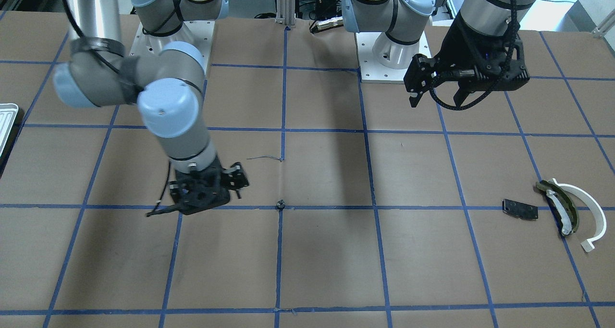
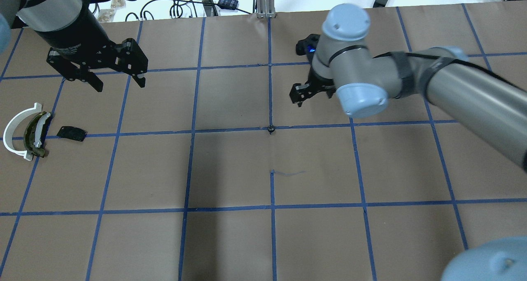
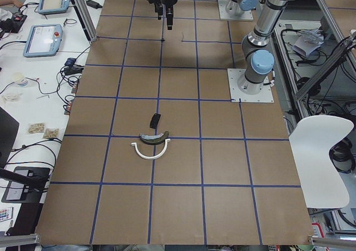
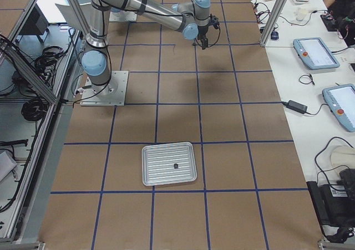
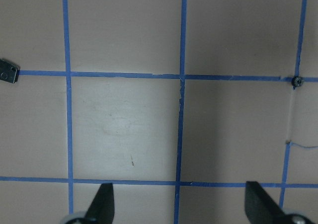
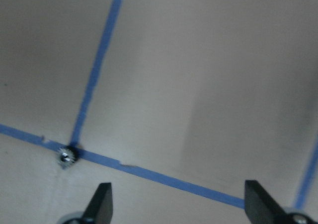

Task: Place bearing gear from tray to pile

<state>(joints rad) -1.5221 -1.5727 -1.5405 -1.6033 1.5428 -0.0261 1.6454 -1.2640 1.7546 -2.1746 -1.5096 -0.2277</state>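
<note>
A small dark bearing gear (image 1: 280,204) lies on a blue tape crossing at the table's middle; it also shows in the overhead view (image 2: 271,129) and both wrist views (image 5: 297,81) (image 6: 66,157). My right gripper (image 2: 299,95) is open and empty, hovering just beside and above the gear. My left gripper (image 2: 120,83) is open and empty, high over the table between the pile and the gear. The pile holds a black plate (image 2: 71,133), a white arc (image 2: 14,133) and an olive padded piece (image 2: 35,135). The silvery tray (image 4: 168,163) sits far off, with one small dark part (image 4: 175,166) in it.
The table is brown paper with a blue tape grid. The tray's corner (image 1: 7,121) shows at the front view's left edge. The arm bases (image 1: 384,54) stand at the robot side. Cables and tablets lie beyond the table's edge.
</note>
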